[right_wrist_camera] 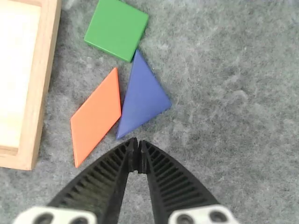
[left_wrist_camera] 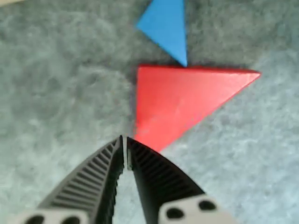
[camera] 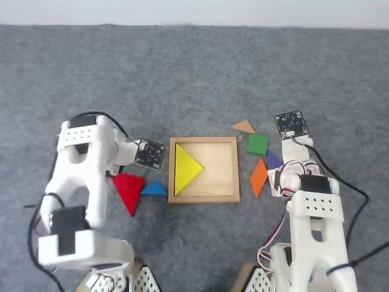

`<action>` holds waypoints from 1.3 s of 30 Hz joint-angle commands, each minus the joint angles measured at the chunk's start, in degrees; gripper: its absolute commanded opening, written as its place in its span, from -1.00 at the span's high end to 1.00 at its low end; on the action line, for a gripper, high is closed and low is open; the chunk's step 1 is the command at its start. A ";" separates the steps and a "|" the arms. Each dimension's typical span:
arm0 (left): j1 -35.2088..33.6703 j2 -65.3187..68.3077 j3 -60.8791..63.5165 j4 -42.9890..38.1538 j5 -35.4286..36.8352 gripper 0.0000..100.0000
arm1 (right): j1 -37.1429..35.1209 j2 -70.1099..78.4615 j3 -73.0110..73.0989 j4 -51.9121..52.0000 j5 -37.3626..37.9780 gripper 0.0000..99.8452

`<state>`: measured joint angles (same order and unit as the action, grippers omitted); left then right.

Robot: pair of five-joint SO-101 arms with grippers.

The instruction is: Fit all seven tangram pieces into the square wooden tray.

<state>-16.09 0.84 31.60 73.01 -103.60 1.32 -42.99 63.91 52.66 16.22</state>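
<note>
A grey felt-like table covering (camera: 194,73) spread across the whole scene. Two white robot arms stood at the near edge, the left arm (camera: 79,182) and the right arm (camera: 313,225), one on each side of the work area.

The square wooden tray (camera: 203,140) lay between them, flat on the covering. A large yellow triangle (camera: 185,168) sat inside it, in the left half, its long edge against the left wall and its point toward the middle.

A large red triangle (camera: 129,187) lay outside the tray to its left. To the tray's right, an orange parallelogram (camera: 259,176) lay just beside the wall, with an indigo triangle (camera: 273,160) alongside it. A green square (camera: 258,144) sat beyond them, one corner meeting the indigo tip. A small blue triangle (camera: 154,189) lay between the red piece and the tray, its tip touching the red edge. A small tan triangle (camera: 244,126) lay past the green square, near the tray's far right corner.

The left gripper (left_wrist_camera: 125,144) was pinched closed on nothing, tips just at a corner of the red triangle. The right gripper (right_wrist_camera: 137,149) was likewise closed and empty, near the indigo and orange pieces.
</note>
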 commanded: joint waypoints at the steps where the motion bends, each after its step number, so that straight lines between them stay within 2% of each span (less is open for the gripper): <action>1: -0.97 1.67 -0.04 -0.88 0.88 0.98 | 0.75 -0.75 -0.53 -0.57 0.79 0.96; 6: -6.42 2.37 2.15 -0.18 -0.70 0.98 | 0.75 -0.75 -0.53 -0.57 0.79 0.96; 10: -11.78 2.29 2.51 8.62 -9.85 0.98 | 0.75 -0.75 -0.62 -0.66 0.79 0.96; 15: -14.68 2.20 2.42 22.95 -23.21 0.98 | 0.66 -0.75 -0.62 -0.66 0.79 0.96; 18: -15.38 0.44 2.51 25.14 -26.99 0.98 | 0.57 -0.75 -0.62 -0.66 0.79 0.96; 22: -13.63 -7.30 1.71 25.05 -28.31 0.98 | 0.40 -0.75 -0.62 -0.66 0.79 0.96; 26: -5.89 -15.12 2.33 27.25 -34.02 0.98 | 0.40 -0.75 -0.62 -0.75 0.79 0.96; 27: -3.78 -15.82 2.51 26.64 -34.20 0.98 | 0.40 -0.75 -0.62 -0.75 0.79 0.96; 31: 1.58 -14.51 2.68 20.04 -25.85 0.98 | 0.57 -0.75 -0.62 -0.75 0.79 0.96; 39: 3.87 -0.18 -1.63 12.48 -24.09 0.98 | 0.66 -0.75 -0.53 -0.84 0.79 0.96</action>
<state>-12.75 -5.32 34.42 88.04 -129.63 1.32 -42.99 63.91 52.66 16.22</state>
